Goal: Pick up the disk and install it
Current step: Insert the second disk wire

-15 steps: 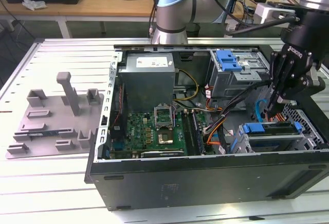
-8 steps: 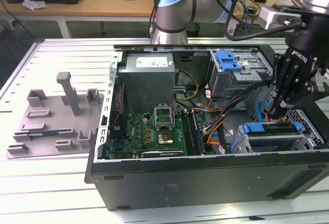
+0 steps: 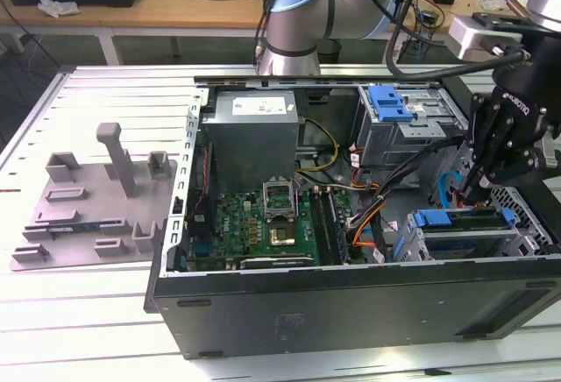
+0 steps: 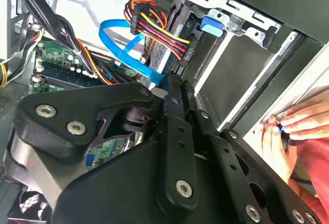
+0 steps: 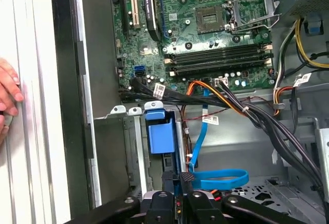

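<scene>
The arm reaches over the open computer case (image 3: 351,294) from behind, its wrist bent so that the black gripper (image 3: 478,187) points down into the case's corner on the exterior view's right, directly above the lower drive bay (image 3: 478,242). The disk (image 3: 460,220), blue bracket uppermost, sits on edge in that bay just under the fingertips; in the first wrist view the fingers (image 5: 186,179) are drawn nearly together at the disk's (image 5: 160,136) near end, though whether they actually grip it cannot be told. A person's hand (image 4: 295,124) rests outside the case wall.
</scene>
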Motion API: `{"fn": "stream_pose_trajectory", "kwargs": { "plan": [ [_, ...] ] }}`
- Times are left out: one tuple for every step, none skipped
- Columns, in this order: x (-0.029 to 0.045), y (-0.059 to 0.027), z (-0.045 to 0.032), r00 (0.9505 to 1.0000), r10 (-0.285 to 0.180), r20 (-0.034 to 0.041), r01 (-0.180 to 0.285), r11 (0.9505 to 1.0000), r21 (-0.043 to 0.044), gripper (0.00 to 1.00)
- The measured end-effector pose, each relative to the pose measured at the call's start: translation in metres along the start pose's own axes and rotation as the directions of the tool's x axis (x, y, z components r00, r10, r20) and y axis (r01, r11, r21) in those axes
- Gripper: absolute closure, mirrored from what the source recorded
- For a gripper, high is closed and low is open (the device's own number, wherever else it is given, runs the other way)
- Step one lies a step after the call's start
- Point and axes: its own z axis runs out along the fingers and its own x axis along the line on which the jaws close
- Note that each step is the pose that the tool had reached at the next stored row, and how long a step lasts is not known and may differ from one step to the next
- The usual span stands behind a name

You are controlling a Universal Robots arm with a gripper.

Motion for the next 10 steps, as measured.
{"fn": "stream_pose_trajectory", "kwargs": {
  "plan": [
    [0.0020, -0.0004, 0.0003, 1.0000, 0.000, 0.0038, 0.000, 1.0000, -0.0004, 0.84],
    [0.0033, -0.0006, 0.0005, 1.0000, -0.001, 0.0058, 0.001, 1.0000, -0.0005, 0.84],
    [0.0049, -0.0009, 0.0009, 1.0000, -0.001, 0.0081, 0.001, 1.0000, -0.0007, 0.84],
    [0.0059, -0.0011, 0.0012, 1.0000, -0.002, 0.0098, 0.002, 1.0000, -0.0008, 0.84],
    [0.0068, -0.0013, 0.0016, 0.9999, -0.002, 0.0113, 0.002, 1.0000, -0.0009, 0.84],
    [0.0068, -0.0013, 0.0018, 0.9999, -0.003, 0.0114, 0.003, 1.0000, -0.0009, 0.84],
    [0.0068, -0.0014, 0.0017, 0.9999, -0.004, 0.0113, 0.004, 1.0000, -0.0008, 0.84],
    [0.0068, -0.0014, 0.0017, 0.9999, -0.004, 0.0111, 0.004, 1.0000, -0.0007, 0.84],
    [0.0068, -0.0015, 0.0017, 0.9999, -0.004, 0.0113, 0.004, 1.0000, -0.0007, 0.84],
    [0.0068, -0.0014, 0.0017, 0.9999, -0.004, 0.0112, 0.004, 1.0000, -0.0007, 0.84]
  ]
}}
